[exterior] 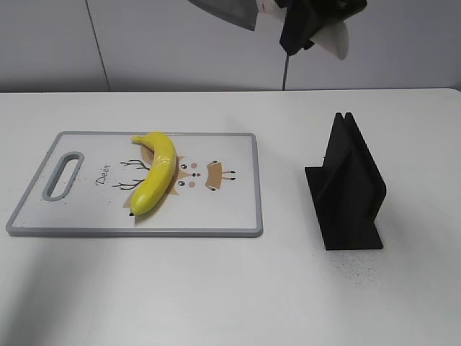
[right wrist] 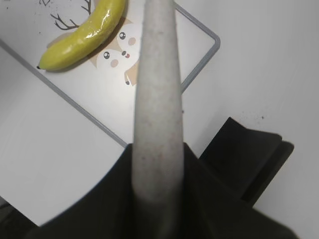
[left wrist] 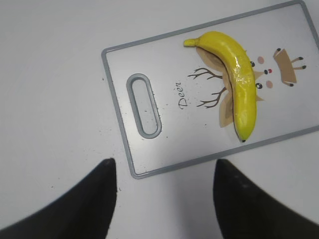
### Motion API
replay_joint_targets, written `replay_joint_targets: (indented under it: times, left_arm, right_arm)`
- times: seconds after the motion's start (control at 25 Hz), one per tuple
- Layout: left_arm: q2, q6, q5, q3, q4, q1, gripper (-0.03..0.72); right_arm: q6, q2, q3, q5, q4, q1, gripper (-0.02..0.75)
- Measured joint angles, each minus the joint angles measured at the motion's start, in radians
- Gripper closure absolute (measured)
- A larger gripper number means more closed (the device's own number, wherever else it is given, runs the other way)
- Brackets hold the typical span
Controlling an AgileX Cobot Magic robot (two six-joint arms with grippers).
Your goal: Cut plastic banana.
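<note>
Knife (right wrist: 157,99) was clamped in our right pincer (right wrist: 157,199) above the table (exterior: 230,288), left pincer (left wrist: 164,199) gaped idle; next we needed to carry it back to the black stand.

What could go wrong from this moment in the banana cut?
1. The banana lies loose and curved on the board; the left gripper hangs open off it, so it may roll if knocked.
2. The right gripper holds the knife high above the table; it could come down off the black stand or clip it.
</note>
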Motion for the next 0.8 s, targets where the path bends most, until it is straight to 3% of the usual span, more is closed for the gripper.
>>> replay_joint_targets:
  times: [0.24, 0.44, 0.8]
  left_arm:
    - [-0.142, -0.013, 0.002, 0.093, 0.004, 0.033, 0.102]
    - [-0.310, -0.013, 0.005, 0.267, 0.004, 0.033, 0.105]
    - [-0.654, -0.013, -0.029, 0.569, 0.006, 0.033, 0.105]
  right_arm:
    - [0.152, -0.109, 0.152, -0.002, -0.001, 0.000, 0.555]
    - [0.217, -0.252, 0.366, -0.021, -0.007, 0.000, 0.555]
    - [0.367, -0.507, 0.695, -0.203, -0.040, 0.000, 0.556]
